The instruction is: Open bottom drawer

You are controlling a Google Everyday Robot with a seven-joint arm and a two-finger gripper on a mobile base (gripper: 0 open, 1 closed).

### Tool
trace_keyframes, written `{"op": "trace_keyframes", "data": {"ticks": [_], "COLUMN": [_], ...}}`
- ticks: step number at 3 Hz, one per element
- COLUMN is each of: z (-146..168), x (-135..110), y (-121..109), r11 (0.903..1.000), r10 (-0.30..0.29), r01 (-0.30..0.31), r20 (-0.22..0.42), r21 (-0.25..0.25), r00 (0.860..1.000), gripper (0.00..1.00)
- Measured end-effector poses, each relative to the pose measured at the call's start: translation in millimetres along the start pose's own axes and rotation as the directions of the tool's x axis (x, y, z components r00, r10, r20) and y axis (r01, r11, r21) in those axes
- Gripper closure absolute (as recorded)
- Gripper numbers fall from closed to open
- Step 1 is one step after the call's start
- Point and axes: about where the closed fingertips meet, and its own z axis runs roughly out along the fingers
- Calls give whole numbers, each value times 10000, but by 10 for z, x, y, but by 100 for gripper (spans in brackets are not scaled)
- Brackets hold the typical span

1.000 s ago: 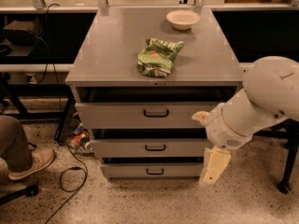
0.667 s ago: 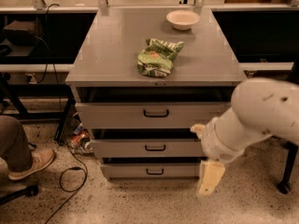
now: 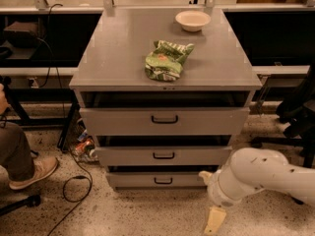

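The grey cabinet has three drawer fronts. The bottom drawer point(image 3: 157, 180) is the lowest and smallest front, with a small black loop handle point(image 3: 163, 181); it looks closed or nearly so. My white arm comes in from the lower right. My gripper point(image 3: 214, 219) hangs near the floor, below and to the right of the bottom drawer's right end, apart from the handle. One cream finger point(image 3: 215, 220) points downward.
The middle drawer point(image 3: 163, 155) and top drawer point(image 3: 164, 119) sit above it. A green snack bag point(image 3: 166, 59) and a white bowl point(image 3: 193, 19) lie on the cabinet top point(image 3: 113, 48). A person's leg and shoe point(image 3: 29, 170) and cables point(image 3: 74, 181) are at left.
My arm has dropped lower and swung down toward the floor, so the gripper now sits below the bottom drawer's right end. The drawers have not moved.
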Motion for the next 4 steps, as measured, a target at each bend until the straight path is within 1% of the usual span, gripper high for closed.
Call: {"op": "trace_keyframes", "data": {"ticks": [1,2,3,4], "z": [931,896,1072,1429], "x": [339,327,500,833], "y": [-142,-115,-288,-585], "r11": [9999,9998,9996,9994], "r10": [-158,-219,-252,-301], "r01": [160,218,256,308], "r20": [-548,-524,-480,-401], "r21": [22,-35,69,165], "r00": [9984,9984,9985,9987], "gripper": [0,0,0,0]}}
